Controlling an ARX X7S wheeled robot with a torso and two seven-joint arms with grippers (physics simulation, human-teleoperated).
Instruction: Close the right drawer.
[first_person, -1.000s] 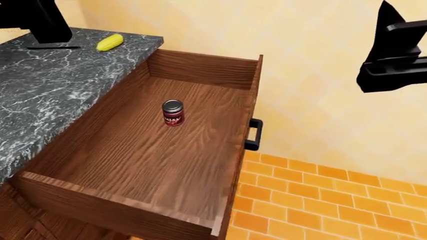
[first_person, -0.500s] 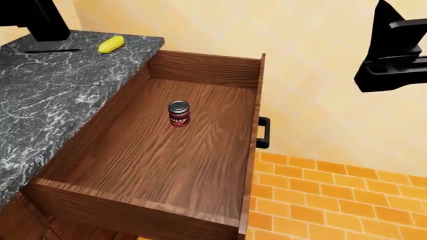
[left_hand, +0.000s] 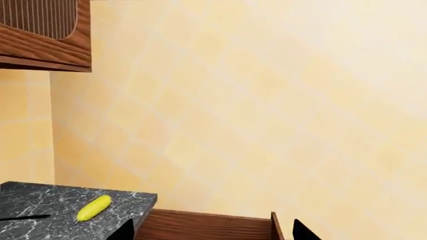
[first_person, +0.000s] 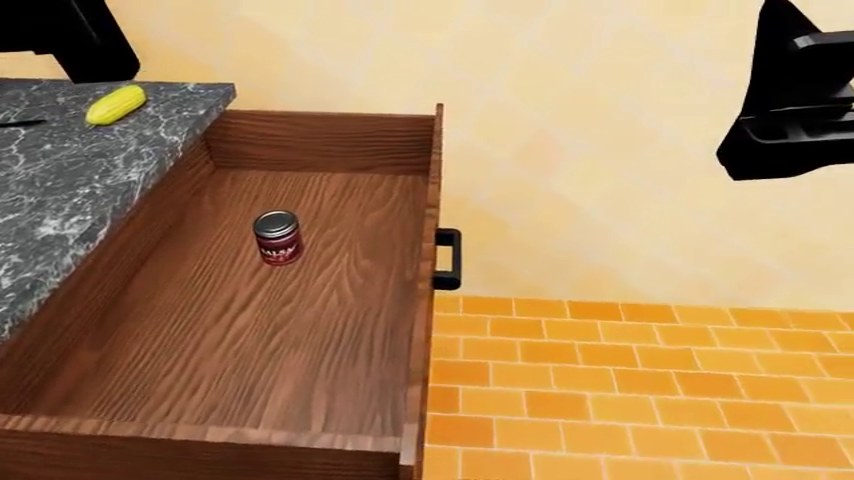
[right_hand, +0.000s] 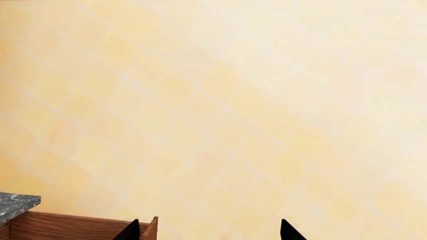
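Right drawer (first_person: 267, 330) pulled fully out, long axis along counter, handle (first_person: 449, 259) facing right, both grippers spread, empty

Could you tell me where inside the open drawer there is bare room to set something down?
Inside the right drawer, only a can stands, toward the back and nearer the counter side. The floor from the can forward to the near wall is bare, as is the strip between the can and the panel carrying the black handle.

My drawer (first_person: 267, 330) is sitting pulled out right of the counter (first_person: 67, 190), a can (first_person: 278, 238) standing in it. Corn (first_person: 115, 104) is lying on the counter behind. Handle (first_person: 449, 259) is sticking out rightward.
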